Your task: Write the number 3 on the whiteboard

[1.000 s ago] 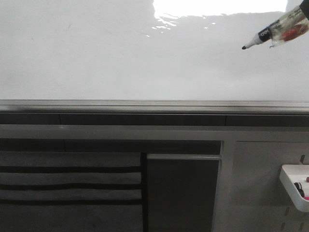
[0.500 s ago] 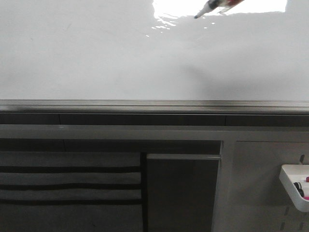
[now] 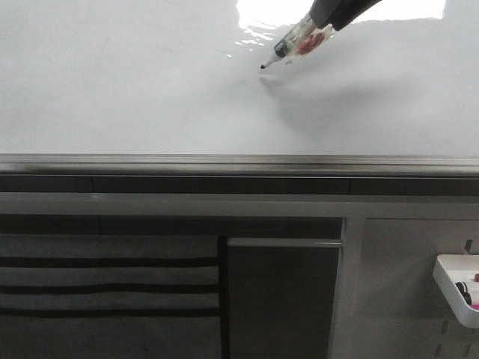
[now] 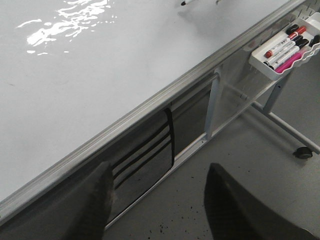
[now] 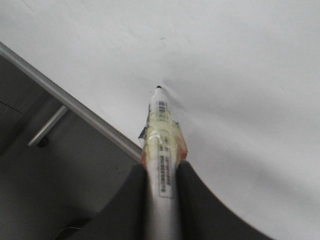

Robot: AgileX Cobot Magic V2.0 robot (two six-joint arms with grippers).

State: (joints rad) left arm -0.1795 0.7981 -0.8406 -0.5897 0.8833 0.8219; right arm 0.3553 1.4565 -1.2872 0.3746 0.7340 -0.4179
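The whiteboard (image 3: pixel 135 90) is a glossy white panel with glare at its top and a silver edge rail (image 3: pixel 224 161). No number 3 shows on it. My right gripper (image 3: pixel 323 21) reaches in from the top right and is shut on a black-tipped marker (image 3: pixel 293 46). The marker tip (image 3: pixel 263 67) sits at or just off the board, with its shadow close beside it. In the right wrist view the marker (image 5: pixel 161 135) sits between the fingers (image 5: pixel 187 190) and points at the board (image 5: pixel 240 75). My left gripper (image 4: pixel 157 200) is open and empty, below the board's rail (image 4: pixel 150 107).
A white tray (image 4: pixel 260 62) with several markers hangs on the perforated panel at the lower right, also in the front view (image 3: pixel 453 288). A dark fabric pocket (image 3: pixel 105 292) and the stand's frame (image 3: pixel 284 203) lie under the rail. A caster (image 4: pixel 302 152) rests on the grey floor.
The marker went from the upper right up to the board's top edge, then came down and left toward the board's middle. Its shadow has closed in on the tip.
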